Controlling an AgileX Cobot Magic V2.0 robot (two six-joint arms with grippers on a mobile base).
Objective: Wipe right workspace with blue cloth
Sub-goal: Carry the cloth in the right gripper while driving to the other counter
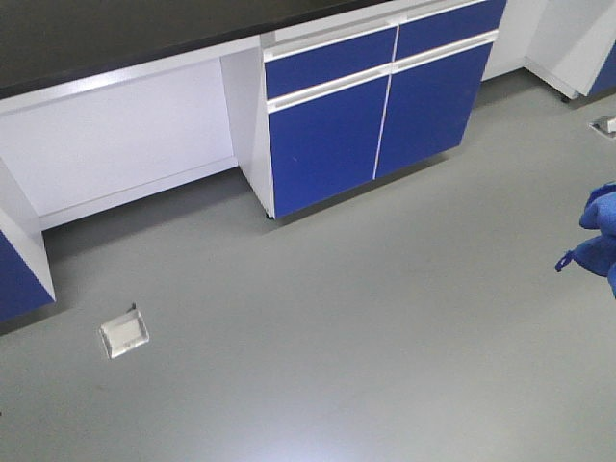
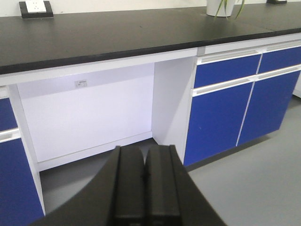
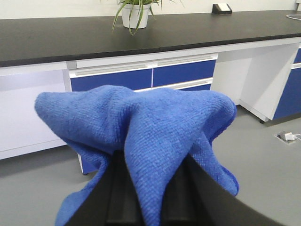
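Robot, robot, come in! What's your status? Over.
Left gripper shut, empty. Right gripper shut on cloth. Cloth off the bench, no wiping yet. Plant and socket box on bench.

**Reporter:** What ran along the top?

**Photographer:** A black benchtop (image 1: 115, 38) over white panels, with a blue cabinet (image 1: 375, 120) beside the open knee space.

**Reporter:** And below?

**Photographer:** Grey floor (image 1: 337, 318), a small square floor plate (image 1: 123, 333) at left, and a bunched blue cloth (image 1: 599, 212) at the right edge.

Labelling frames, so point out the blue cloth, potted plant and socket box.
blue cloth (image 3: 141, 127): right wrist view, middle fold.
potted plant (image 3: 134, 15): right wrist view, white pot.
socket box (image 2: 35, 6): left wrist view, white face.
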